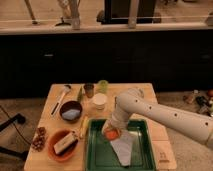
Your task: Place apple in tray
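While over one tray (pixel 97 157): gripper (pixel 110 131), one apple (pixel 112 135).

Dim room: a long dark cabinet front (pixel 100 60) runs behind a light wooden table (pixel 161 145), with a pale ledge (pixel 150 26) above and tan floor (pixel 25 102). The gripper (pixel 111 133) hangs low over the table's front.

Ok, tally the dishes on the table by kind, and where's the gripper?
Bowls: 2, orange bowl, dark bowl
Cups: 3, white cup, green cup, dark cup
Trays: 1, green tray
Total: 6
Gripper is at the apple, over the green tray's left part.
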Robot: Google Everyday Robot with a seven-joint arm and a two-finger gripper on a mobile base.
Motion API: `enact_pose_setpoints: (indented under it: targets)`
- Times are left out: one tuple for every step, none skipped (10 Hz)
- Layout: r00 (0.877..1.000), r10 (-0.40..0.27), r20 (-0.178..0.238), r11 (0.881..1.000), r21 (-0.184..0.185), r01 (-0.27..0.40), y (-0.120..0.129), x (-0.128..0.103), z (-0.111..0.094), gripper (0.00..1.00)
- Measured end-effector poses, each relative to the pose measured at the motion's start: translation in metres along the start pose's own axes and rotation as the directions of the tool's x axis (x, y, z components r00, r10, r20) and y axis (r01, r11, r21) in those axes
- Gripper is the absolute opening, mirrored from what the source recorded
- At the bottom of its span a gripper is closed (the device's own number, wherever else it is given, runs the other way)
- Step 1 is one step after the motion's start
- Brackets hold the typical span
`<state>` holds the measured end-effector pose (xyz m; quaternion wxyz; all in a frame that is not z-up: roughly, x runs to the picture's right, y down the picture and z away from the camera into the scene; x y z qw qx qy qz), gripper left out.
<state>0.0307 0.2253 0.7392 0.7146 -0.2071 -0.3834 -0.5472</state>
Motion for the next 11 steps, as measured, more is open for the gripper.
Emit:
enact_pose_setpoints:
  targets:
    - [1.0, -0.005, 0.001, 1.0, 0.005, 0.005, -0.001, 0.0, 0.0, 0.8]
    - [1.0, -0.007, 0.002, 1.0, 0.009, 0.007, -0.001, 0.0, 0.0, 0.8]
    - [1.0, -0.006, 0.001, 1.0, 0.016, 0.006, 0.0, 0.0, 0.0, 0.8]
    - [1.0, -0.004, 0.001, 1.0, 0.022, 0.004, 0.002, 0.001, -0.001, 0.8]
    - [1.0, -0.003, 0.001, 1.0, 0.026, 0.002, 0.002, 0.001, -0.001, 0.8]
    - [1.0, -0.003, 0.001, 1.0, 0.03, 0.003, 0.002, 0.001, -0.001, 0.8]
    - [1.0, -0.002, -0.003, 0.999, 0.035, 0.002, 0.003, 0.001, -0.002, 0.8]
    - [1.0, -0.001, -0.006, 0.999, 0.039, 0.001, 0.003, 0.001, -0.003, 0.8]
    - [1.0, 0.0, -0.013, 0.999, 0.041, 0.0, 0.004, 0.001, -0.005, 0.8]
    - [1.0, 0.005, -0.023, 0.999, 0.046, -0.004, 0.006, 0.001, -0.007, 0.8]
    - [0.999, 0.012, -0.032, 0.999, 0.051, -0.01, 0.008, 0.001, -0.01, 0.8]
